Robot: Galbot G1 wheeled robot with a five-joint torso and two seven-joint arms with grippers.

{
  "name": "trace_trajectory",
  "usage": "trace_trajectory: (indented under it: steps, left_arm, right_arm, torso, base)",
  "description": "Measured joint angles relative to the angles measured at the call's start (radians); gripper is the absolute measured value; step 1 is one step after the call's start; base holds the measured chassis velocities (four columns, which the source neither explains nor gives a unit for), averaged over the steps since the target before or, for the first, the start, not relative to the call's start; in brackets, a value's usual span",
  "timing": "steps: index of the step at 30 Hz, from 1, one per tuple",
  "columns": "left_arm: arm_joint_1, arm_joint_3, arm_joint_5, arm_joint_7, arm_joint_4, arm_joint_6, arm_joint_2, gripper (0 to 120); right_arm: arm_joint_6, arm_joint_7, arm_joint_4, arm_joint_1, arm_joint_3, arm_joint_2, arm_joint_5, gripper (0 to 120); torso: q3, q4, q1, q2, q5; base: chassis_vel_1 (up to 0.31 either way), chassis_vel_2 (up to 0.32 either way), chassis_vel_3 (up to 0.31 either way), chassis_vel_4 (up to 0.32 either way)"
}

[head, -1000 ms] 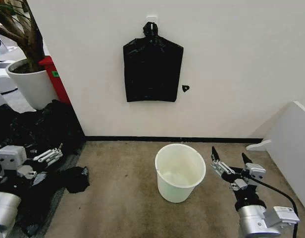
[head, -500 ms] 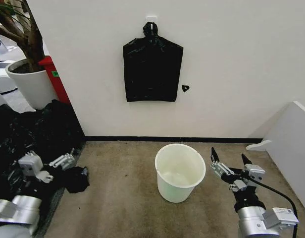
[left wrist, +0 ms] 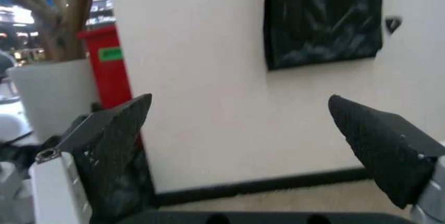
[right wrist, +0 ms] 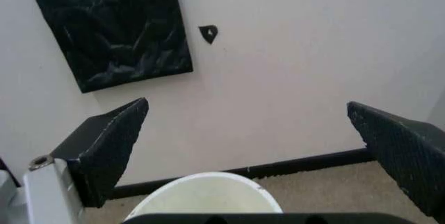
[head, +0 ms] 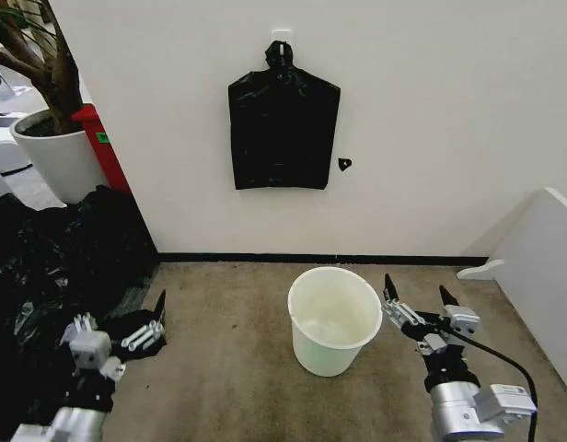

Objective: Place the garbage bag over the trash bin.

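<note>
The trash bin (head: 334, 319) stands upright on the carpeted floor (head: 228, 387) near the wall, with no bag over it. The right hand (head: 418, 309) hovers just beside its rim, fingers spread wide. The garbage bag (head: 136, 330) lies crumpled on the floor well to the bin's left, at the edge of a larger heap of black film (head: 53, 267); the left hand (head: 113, 333) is well above it, fingers wide open, gripping nothing
</note>
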Motion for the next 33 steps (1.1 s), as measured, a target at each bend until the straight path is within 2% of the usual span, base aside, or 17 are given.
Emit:
trace_trajectory:
  steps: [6, 9, 10, 11, 12, 13, 15, 17, 18, 19, 20, 21, 23, 26, 27, 30, 33]
  left_arm:
    - [0.062, -0.026, -0.084, 0.020, -0.003, 0.002, -0.018, 100]
    - [0.043, -0.030, -0.125, 0.019, -0.046, 0.073, 0.016, 100]
    - [0.029, -0.030, -0.135, 0.014, -0.074, 0.107, 0.031, 100]
    - [0.026, -0.031, -0.138, 0.012, -0.083, 0.119, 0.033, 100]
    - [0.020, -0.033, -0.154, -0.003, -0.122, 0.167, 0.037, 100]
    - [0.020, -0.033, -0.154, -0.003, -0.122, 0.167, 0.037, 100]
    - [0.015, -0.038, -0.180, -0.027, -0.173, 0.230, 0.043, 100]
    - [0.012, -0.045, -0.186, -0.041, -0.195, 0.268, 0.048, 100]
    - [0.011, -0.048, -0.189, -0.047, -0.202, 0.282, 0.053, 100]
    - [0.011, -0.051, -0.190, -0.054, -0.207, 0.290, 0.056, 100]
    - [0.011, -0.051, -0.190, -0.054, -0.207, 0.290, 0.056, 100]
    - [0.012, -0.059, -0.193, -0.063, -0.211, 0.302, 0.059, 100]
    - [0.015, -0.071, -0.194, -0.066, -0.215, 0.310, 0.059, 100]
    - [0.023, -0.104, -0.194, -0.073, -0.217, 0.313, 0.051, 100]
    - [0.023, -0.104, -0.194, -0.073, -0.217, 0.313, 0.051, 100]
    - [0.035, -0.121, -0.189, -0.074, -0.213, 0.302, 0.041, 100]
    - [0.045, -0.131, -0.186, -0.074, -0.214, 0.293, 0.042, 100]
  right_arm:
    - [0.004, -0.003, -0.019, 0.006, -0.002, -0.006, -0.013, 100]
    - [0.000, -0.001, -0.018, 0.013, 0.011, -0.007, -0.010, 100]
    - [-0.010, 0.005, -0.015, 0.024, 0.019, -0.012, 0.002, 100]
    - [-0.017, 0.008, -0.013, 0.029, 0.021, -0.017, 0.009, 100]
    - [-0.051, 0.026, -0.009, 0.055, 0.026, -0.039, 0.048, 100]
    - [-0.051, 0.026, -0.009, 0.055, 0.026, -0.039, 0.048, 100]
    - [-0.088, 0.059, -0.008, 0.091, 0.027, -0.088, 0.138, 100]
    - [-0.098, 0.101, -0.026, 0.128, 0.025, -0.147, 0.223, 100]
    - [-0.099, 0.127, -0.047, 0.165, 0.025, -0.200, 0.282, 100]
    - [-0.100, 0.138, -0.060, 0.190, 0.025, -0.235, 0.318, 100]
    - [-0.100, 0.138, -0.060, 0.190, 0.025, -0.235, 0.318, 100]
    - [-0.103, 0.153, -0.085, 0.238, 0.025, -0.292, 0.375, 100]
    - [-0.111, 0.168, -0.114, 0.295, 0.021, -0.342, 0.429, 100]
    - [-0.112, 0.190, -0.215, 0.465, -0.021, -0.428, 0.620, 100]
    - [-0.112, 0.190, -0.215, 0.465, -0.021, -0.428, 0.620, 100]
    - [-0.068, 0.236, -0.314, 0.665, -0.128, -0.434, 0.845, 100]
    - [-0.042, 0.295, -0.387, 0.834, -0.238, -0.390, 1.018, 100]
  torso:
    - [0.000, 0.0003, 0.000, 0.000, 0.0003]
    - [0.000, 0.0001, 0.000, 0.000, 0.0002]
    - [0.000, -0.0012, 0.000, 0.000, 0.0001]
    - [0.000, -0.0014, 0.000, 0.000, 0.0001]
    - [0.000, -0.0003, 0.000, 0.000, 0.0002]
    - [0.000, -0.0003, 0.000, 0.000, 0.0002]
    - [0.000, -0.0001, 0.000, 0.000, 0.0010]
    - [0.000, -0.0002, 0.000, 0.000, 0.0003]
    - [0.000, -0.0002, 0.000, 0.000, 0.0005]
    - [0.000, -0.0003, 0.000, 0.000, 0.0007]
    - [0.000, -0.0003, 0.000, 0.000, 0.0007]
    - [0.000, -0.0001, 0.000, 0.000, 0.0005]
    - [0.000, -0.0002, 0.000, 0.000, 0.0005]
    - [0.000, -0.0001, 0.000, 0.000, 0.0003]
    - [0.000, -0.0001, 0.000, 0.000, 0.0003]
    - [0.000, 0.0001, 0.000, 0.000, 0.0001]
    - [0.000, 0.0001, 0.000, 0.000, 0.0004]
  base:
    - [0.000, 0.000, 0.000, 0.000]
    - [0.000, 0.000, 0.000, 0.000]
    - [0.000, 0.000, 0.000, 0.000]
    - [0.000, 0.000, 0.000, 0.000]
    - [0.000, 0.000, 0.000, 0.000]
    - [0.000, 0.000, 0.000, 0.000]
    - [0.000, 0.000, 0.000, 0.000]
    - [0.000, 0.000, 0.000, 0.000]
    - [0.000, 0.000, 0.000, 0.000]
    - [0.000, 0.000, 0.000, 0.000]
    - [0.000, 0.000, 0.000, 0.000]
    - [0.000, 0.000, 0.000, 0.000]
    - [0.000, 0.000, 0.000, 0.000]
    - [0.000, 0.000, 0.000, 0.000]
    - [0.000, 0.000, 0.000, 0.000]
    - [0.000, 0.000, 0.000, 0.000]
    - [0.000, 0.000, 0.000, 0.000]
